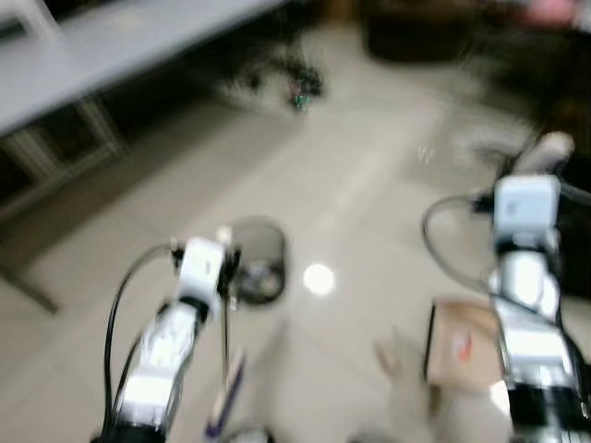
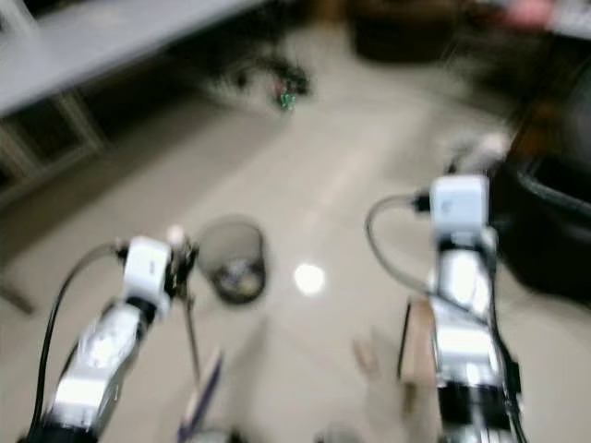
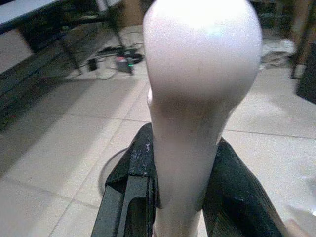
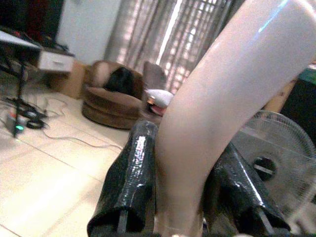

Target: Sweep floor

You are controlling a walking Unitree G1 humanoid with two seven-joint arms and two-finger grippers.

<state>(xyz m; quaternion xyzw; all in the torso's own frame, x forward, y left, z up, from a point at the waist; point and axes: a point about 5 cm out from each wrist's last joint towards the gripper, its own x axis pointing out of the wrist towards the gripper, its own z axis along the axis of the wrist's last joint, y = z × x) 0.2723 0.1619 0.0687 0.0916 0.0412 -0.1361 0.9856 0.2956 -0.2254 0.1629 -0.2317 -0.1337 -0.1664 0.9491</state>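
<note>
Fingers [image 3: 129,197] of the left gripper [image 3: 180,197] pinch a pale pink handle [image 3: 197,98] just under its rounded end, one black finger on each side; in the left eye view that handle runs down as a thin rod [image 1: 224,351] from the left gripper toward the floor at about 7 o'clock, where something purple [image 1: 224,399], too blurred to name, lies beside it. Two fingers [image 4: 129,182] of the right gripper [image 4: 180,197] clamp a second pale handle [image 4: 222,98], which curves away above them. Nearest on the tiled floor [image 1: 369,185], at about 5 o'clock beside the right arm, lies one dustpan with a red mark. Just past the left gripper, at about 7 o'clock, stands one round dark wire bin [image 1: 254,258] with scraps inside. Farther out at 11 o'clock a grey bench [image 1: 102,46] stretches across, with a tangle of cables [image 1: 286,83] on the floor by its far end. At 12 o'clock sits one brown armchair [image 4: 118,96], and the right wrist view catches one white fan [image 4: 269,168] near the right gripper.
</note>
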